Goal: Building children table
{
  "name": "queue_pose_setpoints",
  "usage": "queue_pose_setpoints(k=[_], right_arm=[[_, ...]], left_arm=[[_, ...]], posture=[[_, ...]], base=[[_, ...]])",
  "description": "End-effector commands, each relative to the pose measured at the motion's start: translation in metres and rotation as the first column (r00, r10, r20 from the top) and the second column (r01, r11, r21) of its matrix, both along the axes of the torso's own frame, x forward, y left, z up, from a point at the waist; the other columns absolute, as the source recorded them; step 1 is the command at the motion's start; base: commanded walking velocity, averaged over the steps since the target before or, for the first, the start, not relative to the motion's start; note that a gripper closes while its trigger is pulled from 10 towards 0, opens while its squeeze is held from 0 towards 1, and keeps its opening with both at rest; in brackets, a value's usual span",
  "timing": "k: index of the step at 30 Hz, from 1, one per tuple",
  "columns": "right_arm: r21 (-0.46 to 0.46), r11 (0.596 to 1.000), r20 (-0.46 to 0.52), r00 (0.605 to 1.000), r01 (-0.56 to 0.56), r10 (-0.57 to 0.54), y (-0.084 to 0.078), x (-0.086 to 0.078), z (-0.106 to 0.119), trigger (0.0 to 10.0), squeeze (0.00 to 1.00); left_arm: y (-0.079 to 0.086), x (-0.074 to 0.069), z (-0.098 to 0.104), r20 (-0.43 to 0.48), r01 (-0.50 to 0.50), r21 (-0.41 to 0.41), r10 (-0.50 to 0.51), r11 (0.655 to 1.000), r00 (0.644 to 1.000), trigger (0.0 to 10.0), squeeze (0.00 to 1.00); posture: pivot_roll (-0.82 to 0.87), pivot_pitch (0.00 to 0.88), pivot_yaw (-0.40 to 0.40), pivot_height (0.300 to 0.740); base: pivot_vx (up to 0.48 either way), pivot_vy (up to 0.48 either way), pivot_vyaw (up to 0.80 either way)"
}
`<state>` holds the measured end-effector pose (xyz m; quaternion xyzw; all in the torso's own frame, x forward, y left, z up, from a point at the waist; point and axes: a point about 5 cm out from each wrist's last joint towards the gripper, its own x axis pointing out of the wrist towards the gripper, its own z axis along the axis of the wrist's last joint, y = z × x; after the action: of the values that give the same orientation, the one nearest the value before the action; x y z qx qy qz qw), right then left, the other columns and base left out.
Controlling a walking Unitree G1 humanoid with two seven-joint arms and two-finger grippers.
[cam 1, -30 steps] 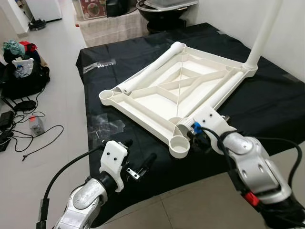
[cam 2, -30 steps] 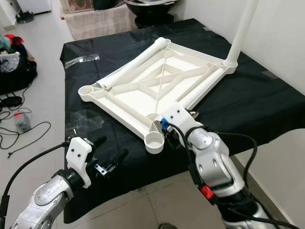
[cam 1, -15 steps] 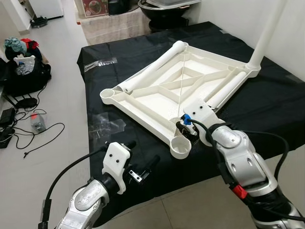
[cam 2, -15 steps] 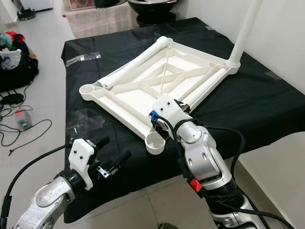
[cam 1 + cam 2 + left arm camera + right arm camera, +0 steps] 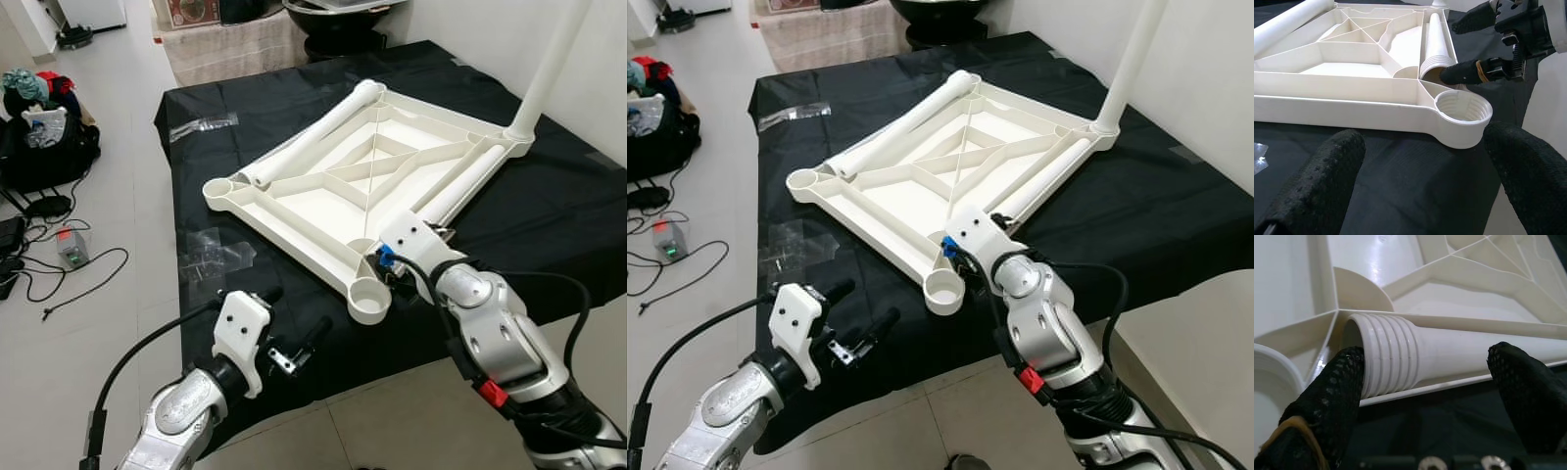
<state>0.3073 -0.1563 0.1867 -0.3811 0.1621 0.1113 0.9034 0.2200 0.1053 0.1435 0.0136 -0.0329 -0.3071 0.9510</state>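
The white children's tabletop (image 5: 362, 176) lies upside down across the middle of the frame, ribs up, on a black cloth (image 5: 549, 211) that covers the work surface. One leg (image 5: 544, 69) stands upright in the socket at the upper right corner. Two more legs lie flat inside the tray: a long one (image 5: 313, 137) along the upper left edge, and another (image 5: 460, 191) along the right edge, its threaded end (image 5: 1388, 357) pointing toward the empty round socket (image 5: 370, 299) at the near corner.

The right gripper (image 5: 1469, 46) is at that threaded end, just right of centre. Its fingers (image 5: 1334, 382) are spread wide, one pad resting against the mouth of the leg, the other (image 5: 1523, 387) off beside the shaft, so nothing is clamped.

The left gripper (image 5: 291, 335) hovers low at the lower left, over the cloth edge, short of the near socket. Its fingers (image 5: 1327, 176) are also wide apart and hold nothing.

Strips of clear tape lie on the cloth at the left. On the floor at far left, cables (image 5: 69, 284) and a dark bag (image 5: 44, 147).
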Motion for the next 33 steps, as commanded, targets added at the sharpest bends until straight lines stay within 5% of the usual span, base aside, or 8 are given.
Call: queue_pose_setpoints(k=[1,23,30,33], right_arm=[[-0.047,0.998,-0.009,0.999,0.05,-0.051,-0.007,0.001,-0.004,10.0,0.0],[-0.105,0.991,0.225,0.973,0.079,-0.053,0.02,0.01,0.024,10.0,0.0],[-0.154,0.987,0.204,0.979,0.049,-0.017,0.026,0.008,0.018,10.0,0.0],[-0.175,0.984,0.155,0.988,0.044,-0.016,0.029,0.009,-0.002,10.0,0.0]], left_arm=[[0.001,-0.001,-0.003,-0.02,-0.003,0.003,0.003,1.0,1.0,10.0,0.0],[-0.003,-0.001,-0.001,-0.01,-0.003,0.0,0.003,1.0,1.0,10.0,0.0],[-0.004,-0.001,0.0,-0.009,0.0,-0.002,0.0,1.0,1.0,10.0,0.0],[-0.005,-0.001,0.0,-0.008,0.002,-0.004,-0.002,1.0,1.0,10.0,0.0]], posture=[[-0.08,0.139,0.012,0.74],[-0.08,0.142,-0.002,0.74],[-0.09,0.142,-0.003,0.74],[-0.09,0.14,-0.005,0.74]], base=[[0.0,0.0,0.0],[0.0,0.0,0.0],[0.0,0.0,0.0],[0.0,0.0,0.0]])
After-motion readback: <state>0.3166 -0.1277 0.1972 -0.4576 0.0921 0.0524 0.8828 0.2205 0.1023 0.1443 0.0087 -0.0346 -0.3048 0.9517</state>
